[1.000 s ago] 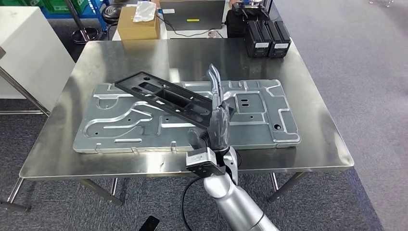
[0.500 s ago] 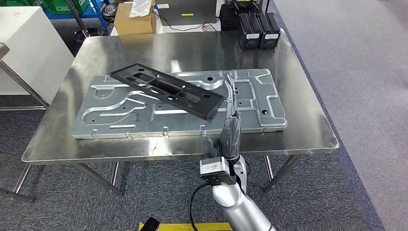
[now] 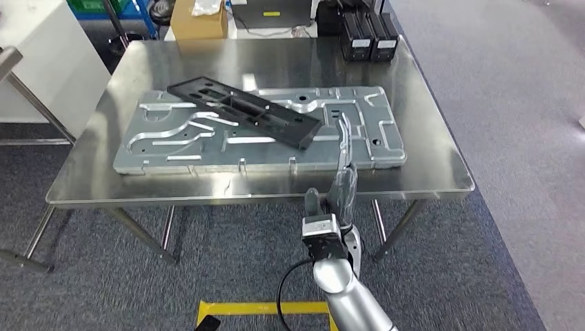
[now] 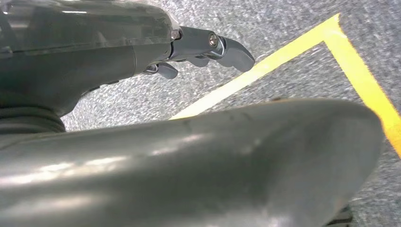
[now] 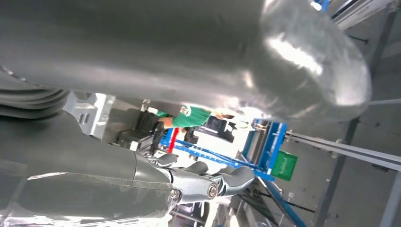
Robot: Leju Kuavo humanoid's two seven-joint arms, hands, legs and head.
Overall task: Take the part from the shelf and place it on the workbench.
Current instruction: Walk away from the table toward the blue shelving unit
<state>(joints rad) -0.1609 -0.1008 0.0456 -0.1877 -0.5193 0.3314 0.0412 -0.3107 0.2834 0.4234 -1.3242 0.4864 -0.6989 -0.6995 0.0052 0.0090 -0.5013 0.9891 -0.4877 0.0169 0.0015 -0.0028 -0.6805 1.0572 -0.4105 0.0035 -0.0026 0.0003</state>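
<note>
right hand [image 3: 343,185] is up in front of the desk [image 3: 441,179] edge, fingers straight and spread, holding nothing. left hand [image 4: 203,49] hangs over the floor, fingers loosely apart, also empty. the black part [image 3: 243,112] is already lying on the big silver stamped panel [image 3: 372,138], up and to the left of the right hand, which looks like the nearer one. long flat frame with cutouts, long axis running diagonally across the desk
</note>
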